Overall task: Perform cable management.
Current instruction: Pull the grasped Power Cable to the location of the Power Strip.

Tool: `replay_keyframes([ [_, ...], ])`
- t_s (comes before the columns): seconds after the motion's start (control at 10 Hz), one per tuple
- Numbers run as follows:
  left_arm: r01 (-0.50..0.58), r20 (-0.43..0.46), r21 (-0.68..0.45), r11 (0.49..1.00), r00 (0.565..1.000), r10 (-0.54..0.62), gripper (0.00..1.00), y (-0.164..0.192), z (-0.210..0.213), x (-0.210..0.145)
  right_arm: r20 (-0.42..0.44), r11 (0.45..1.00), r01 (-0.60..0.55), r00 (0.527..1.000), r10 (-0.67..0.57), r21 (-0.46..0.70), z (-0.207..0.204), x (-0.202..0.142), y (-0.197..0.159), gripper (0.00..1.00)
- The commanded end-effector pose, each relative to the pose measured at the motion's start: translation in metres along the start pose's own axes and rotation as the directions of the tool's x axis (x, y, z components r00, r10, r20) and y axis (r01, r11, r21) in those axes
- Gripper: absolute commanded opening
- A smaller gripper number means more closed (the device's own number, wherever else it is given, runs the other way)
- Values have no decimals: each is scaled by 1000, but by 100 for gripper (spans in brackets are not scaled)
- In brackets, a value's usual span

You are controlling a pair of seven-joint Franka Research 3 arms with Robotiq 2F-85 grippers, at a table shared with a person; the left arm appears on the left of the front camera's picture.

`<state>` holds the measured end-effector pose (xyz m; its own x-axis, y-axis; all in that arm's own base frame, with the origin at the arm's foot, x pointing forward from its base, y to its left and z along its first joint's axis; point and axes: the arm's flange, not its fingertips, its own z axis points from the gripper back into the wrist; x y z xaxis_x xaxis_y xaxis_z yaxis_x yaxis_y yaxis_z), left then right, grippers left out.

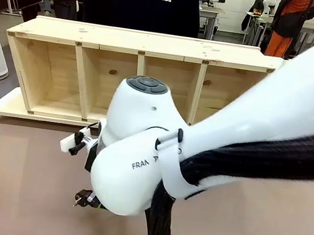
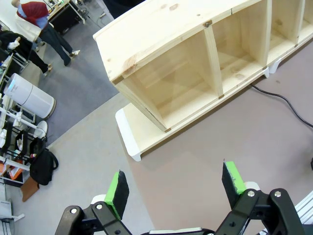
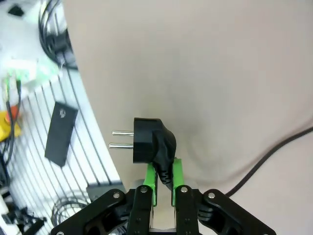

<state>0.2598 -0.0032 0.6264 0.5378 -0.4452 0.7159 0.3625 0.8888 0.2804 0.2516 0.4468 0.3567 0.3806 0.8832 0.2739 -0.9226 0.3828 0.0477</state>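
The left pincer [image 2: 175, 188] hangs released, jaws wide, above the tabletop [image 2: 205, 147] in front of the shelf [image 2: 166, 29], holding nothing. The cable [image 2: 281, 100] comes out at the shelf's foot and trails across the tabletop. A hard pull could catch it there, and then either the shelf is dragged or the grip tears loose. The right pincer [image 3: 164, 178] is clenched on the cable's neck just behind the plug [image 3: 146, 139], not on the plug body. With so narrow a hold, the plug may swing or slide out between the pads. Its prongs point toward the tabletop's edge, close by, so a slip here could send the plug over it.
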Motion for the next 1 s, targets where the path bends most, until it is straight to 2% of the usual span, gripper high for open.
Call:
replay_keyframes([
  [0.0,0,1,1,1000,1000,0,100,0,1,0,115,994,98,989,-92,-52,3,-1,2,16],
  [0.3,0,1,1,1000,1000,0,100,0,1,0,199,978,180,967,-157,-105,10,2,-1,16],
  [0.5,0,1,1,1000,1000,0,100,0,1,0,207,975,179,967,-150,-133,12,5,-1,16],
  [0.6,0,1,1,1000,1000,0,100,0,1,0,192,985,157,971,-142,-67,19,4,-8,16],
  [0.9,0,1,1,1000,1000,0,100,0,1,0,192,985,157,971,-142,-67,19,4,-8,16],
])
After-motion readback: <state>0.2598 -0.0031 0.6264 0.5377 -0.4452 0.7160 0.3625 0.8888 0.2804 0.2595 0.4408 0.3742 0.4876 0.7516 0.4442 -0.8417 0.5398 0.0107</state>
